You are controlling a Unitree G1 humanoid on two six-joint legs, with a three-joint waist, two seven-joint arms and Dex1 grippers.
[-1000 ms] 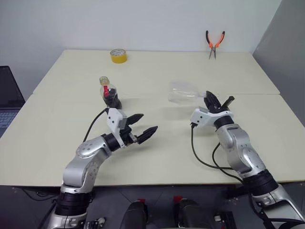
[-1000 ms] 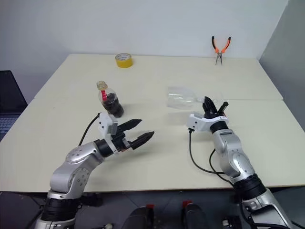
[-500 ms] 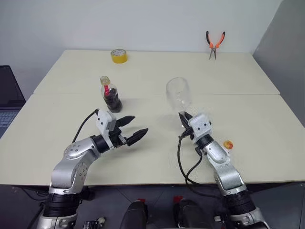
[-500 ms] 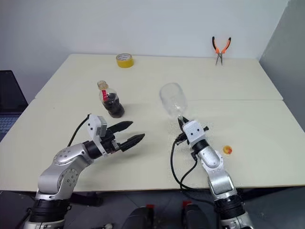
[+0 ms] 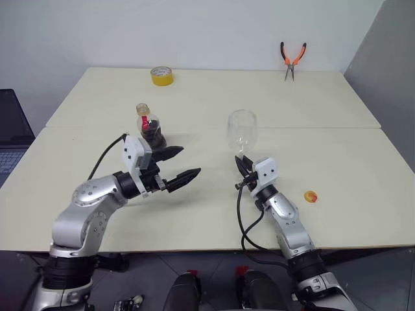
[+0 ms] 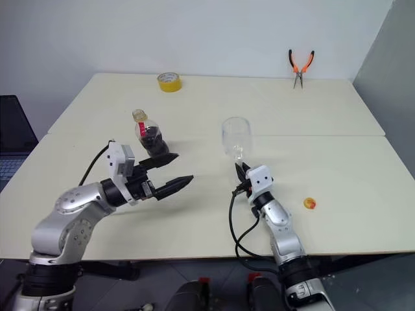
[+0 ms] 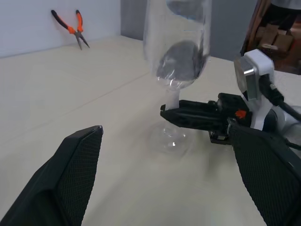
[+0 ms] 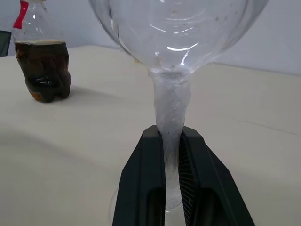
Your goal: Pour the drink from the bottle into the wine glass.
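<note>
- Wine glass stands upright at table centre, right gripper clamped on its stem.
- Bottle with drink sits at the glass's nine o'clock.
- Left gripper hovers, fingers spread wide.

Silver arms, white wrists, black cables

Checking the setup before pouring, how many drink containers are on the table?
2: the bottle stands at the left; the wine glass stands upright mid-table, its stem in the right gripper.
</note>
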